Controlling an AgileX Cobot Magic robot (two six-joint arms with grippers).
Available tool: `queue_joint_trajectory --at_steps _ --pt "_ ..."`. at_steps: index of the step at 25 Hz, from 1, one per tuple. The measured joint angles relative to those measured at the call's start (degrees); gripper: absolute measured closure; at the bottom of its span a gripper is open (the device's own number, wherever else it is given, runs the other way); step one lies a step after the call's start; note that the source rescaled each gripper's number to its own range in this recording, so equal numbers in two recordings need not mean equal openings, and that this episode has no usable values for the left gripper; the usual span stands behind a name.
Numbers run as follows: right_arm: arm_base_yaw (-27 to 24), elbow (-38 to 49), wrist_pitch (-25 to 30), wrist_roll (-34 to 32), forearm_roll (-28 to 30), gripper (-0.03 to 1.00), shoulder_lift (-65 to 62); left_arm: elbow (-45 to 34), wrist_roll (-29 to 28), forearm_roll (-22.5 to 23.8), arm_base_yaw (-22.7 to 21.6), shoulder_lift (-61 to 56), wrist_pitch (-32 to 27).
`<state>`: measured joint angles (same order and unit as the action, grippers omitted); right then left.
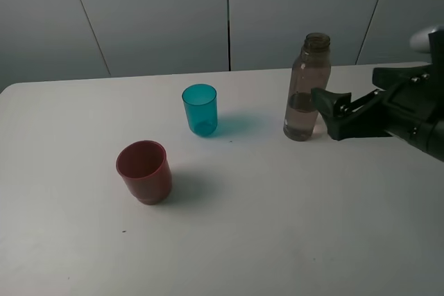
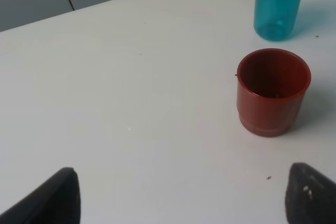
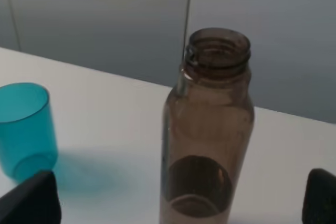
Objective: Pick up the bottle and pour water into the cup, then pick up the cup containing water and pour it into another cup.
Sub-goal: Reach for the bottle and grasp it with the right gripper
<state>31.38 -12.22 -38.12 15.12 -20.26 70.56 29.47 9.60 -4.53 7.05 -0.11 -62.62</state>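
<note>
**Right claw spread at the bottle, no grip made**

Desk (image 1: 277,233): white, carrying three task items, all upright.

The bottle (image 1: 306,88) stands toward the right rear of the desk. Its neck is uncapped and liquid fills only its lower part.

The cup (image 1: 200,109), teal-blue, stands to the left of the bottle, apart from it. No contents can be made out.

Another cup (image 1: 144,171), dull red, stands nearer the front and further left, apart from the teal one. In the left wrist view its interior looks dry.

Right claw (image 1: 325,114): fully spread and level with the bottle's lower half, just beside it on the right. In the right wrist view the bottle sits between the two fingers (image 3: 31,200), with desk showing on either side of it. Nothing is held.

Left claw (image 2: 181,198): fingers wide apart above bare desk, short of the red cup. It holds nothing and does not appear in the high view.
</note>
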Motion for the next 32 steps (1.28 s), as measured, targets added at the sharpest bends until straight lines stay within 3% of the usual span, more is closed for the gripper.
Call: queue_joint_trajectory --at_steps 9,11,32 --pt "0.00 -0.11 -25.89 -10.21 -0.09 -0.03 22.62 0.00 0.00 0.00 0.00 0.00 0.00" --pt "0.00 -0.26 -29.11 -11.48 -0.09 -0.03 26.19 0.00 0.00 0.00 0.00 0.00 0.00" --pt "-1.49 -11.49 -30.48 -13.59 1.15 -0.03 40.59 0.00 0.00 0.00 0.00 0.00 0.00"
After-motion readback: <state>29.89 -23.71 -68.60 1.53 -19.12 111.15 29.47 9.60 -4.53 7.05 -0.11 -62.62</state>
